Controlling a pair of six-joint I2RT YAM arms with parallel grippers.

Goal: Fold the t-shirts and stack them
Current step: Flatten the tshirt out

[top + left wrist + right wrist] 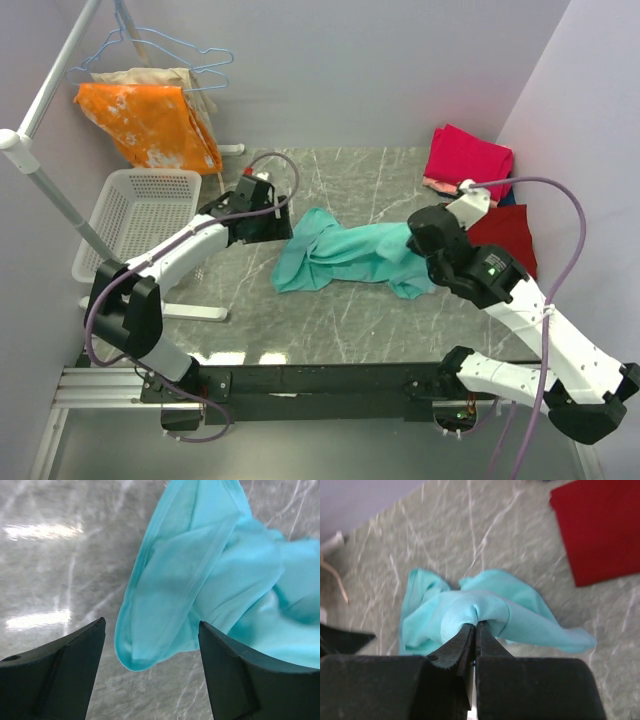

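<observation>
R jaws: clenched on bunched fold of teal t-shirt (485, 615). L jaws: released, wide apart, over its other end's hem. T-shirt lies crumpled mid-desk (330, 330). Dark red t-shirt (505, 235) flat at R edge; magenta-pink t-shirt (465, 152) folded behind it, far R corner.

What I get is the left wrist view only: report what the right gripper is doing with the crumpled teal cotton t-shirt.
Observer: The right gripper is shut on a bunched fold of the crumpled teal cotton t-shirt, at its right end.
Operator: Name whatever lies beyond that end.
Observer: A flat dark red cotton t-shirt lies on the grey marbled table, further right.
</observation>
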